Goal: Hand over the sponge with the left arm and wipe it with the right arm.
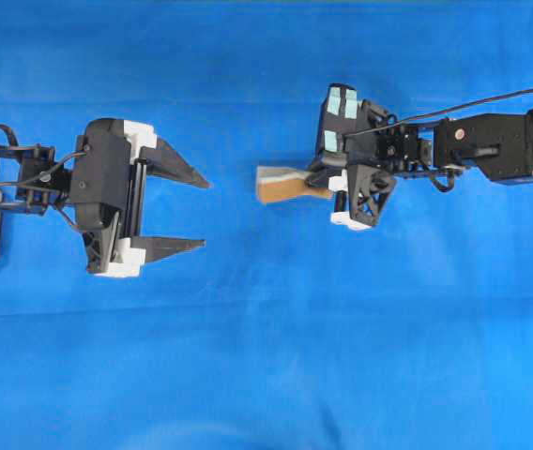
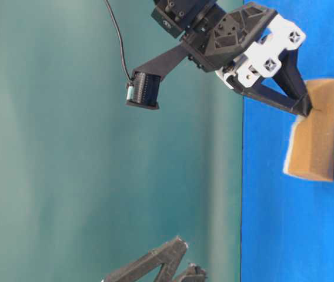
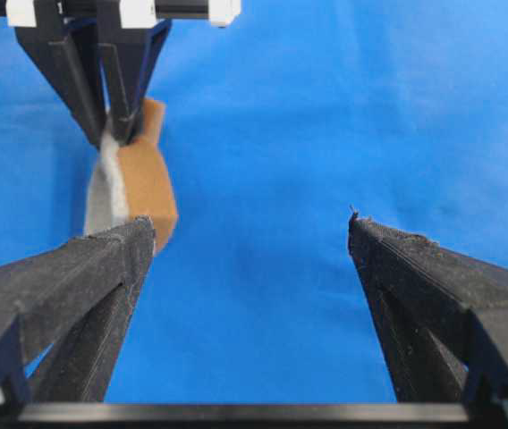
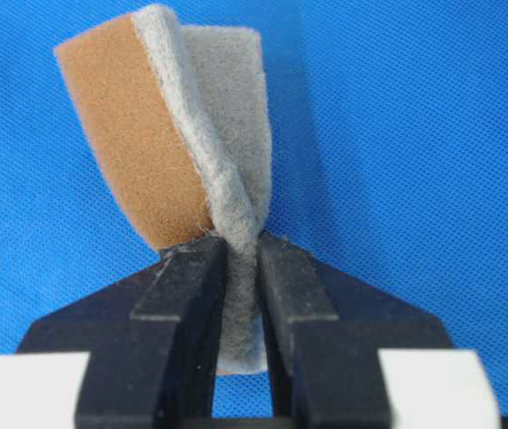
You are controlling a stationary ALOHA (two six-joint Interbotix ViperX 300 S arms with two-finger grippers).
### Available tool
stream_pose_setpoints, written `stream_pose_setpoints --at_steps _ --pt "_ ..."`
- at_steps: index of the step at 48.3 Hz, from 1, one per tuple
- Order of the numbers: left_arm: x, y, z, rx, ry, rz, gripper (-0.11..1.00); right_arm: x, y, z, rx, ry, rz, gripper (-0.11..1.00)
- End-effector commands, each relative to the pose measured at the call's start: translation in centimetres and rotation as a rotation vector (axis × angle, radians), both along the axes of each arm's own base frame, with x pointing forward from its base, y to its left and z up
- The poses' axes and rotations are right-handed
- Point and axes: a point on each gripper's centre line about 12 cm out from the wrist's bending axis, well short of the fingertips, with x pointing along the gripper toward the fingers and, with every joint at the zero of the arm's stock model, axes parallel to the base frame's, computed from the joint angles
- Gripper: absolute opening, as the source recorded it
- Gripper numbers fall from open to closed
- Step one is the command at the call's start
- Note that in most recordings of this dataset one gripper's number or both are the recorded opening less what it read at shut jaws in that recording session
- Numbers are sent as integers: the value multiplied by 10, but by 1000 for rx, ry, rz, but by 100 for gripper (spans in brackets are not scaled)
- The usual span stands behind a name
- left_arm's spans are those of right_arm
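Sponge, a soft grey-and-orange rectangular pad (image 1: 281,184), sat mid-frame overhead, pinched by the teal-patched right gripper (image 1: 327,184). It buckled at the pinch: light, squashy, best gripped across its faces. The plain black left gripper (image 1: 201,214) stood wide, empty, at left.

From my overhead feed, the right gripper (image 1: 330,187) covers the sponge's (image 1: 281,184) 3 o'clock end, so I can't see its fingertips. The right arm (image 1: 492,145) runs off at 3 o'clock, the left arm (image 1: 4,173) at 9 o'clock. In the table-level view the left gripper's fingers (image 2: 155,267) show, cut off at 6 o'clock.
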Motion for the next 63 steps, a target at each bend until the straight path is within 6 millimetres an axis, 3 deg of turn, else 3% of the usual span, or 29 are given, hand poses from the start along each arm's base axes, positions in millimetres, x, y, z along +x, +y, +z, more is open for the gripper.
stream_pose_setpoints --at_steps 1,16,32,34,41,44,54,63 --pt "1 -1 6 -3 -24 -3 87 1 -1 11 -10 -25 2 19" --pt "1 -1 6 -2 -24 -4 87 5 23 11 6 -27 51 18" --pt "1 -1 5 -2 -23 -2 87 8 29 13 18 -34 52 18" --pt "1 -1 6 -2 -24 -4 87 9 31 14 16 -37 59 24" --pt "1 -1 6 -2 -24 -4 87 13 38 17 12 -42 80 64" --pt "1 -1 6 -1 -25 -4 87 13 39 21 12 -48 83 72" --pt "1 -1 6 -2 -24 -4 87 10 49 49 5 -86 104 74" --pt "2 -1 5 6 -23 -7 87 0 55 93 -9 -143 114 74"
